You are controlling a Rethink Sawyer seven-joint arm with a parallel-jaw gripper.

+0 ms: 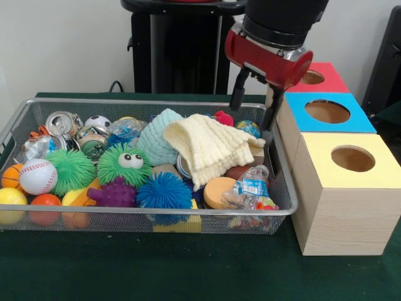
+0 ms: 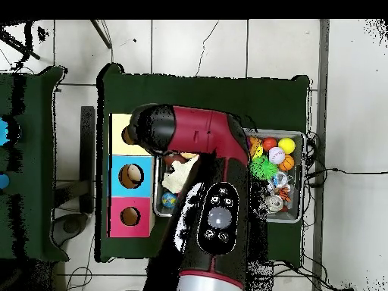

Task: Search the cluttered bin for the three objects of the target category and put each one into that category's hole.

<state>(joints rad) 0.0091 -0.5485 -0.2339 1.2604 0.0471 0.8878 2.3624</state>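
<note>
Currently hovering: gripper (image 1: 255,109) above far right corner of wire bin (image 1: 150,211), beside blue-topped box (image 1: 326,111). Fingers spread, nothing held. Target category not given; cannot tell which three objects count. Candidates in sight: baseball (image 1: 37,176), soccer ball (image 1: 96,123), globe ball (image 1: 248,128), crushed cans (image 1: 60,123), spiky balls such as green eyed ball (image 1: 128,164) and blue spiky ball (image 1: 164,192). Cream cloth (image 1: 210,149) draped over right half, likely hiding more. Overhead mostly blocked by arm (image 2: 206,174); three holes visible left of bin there. Judged step: search and pick. Best lifting or shoving cloth aside first, then descending straight onto a free-standing piece. Risks: snagging cloth, catching mesh wall, round things rolling from pinch. Yellow-topped box (image 1: 351,157) and red-topped box (image 1: 316,78) flank blue one.
</note>
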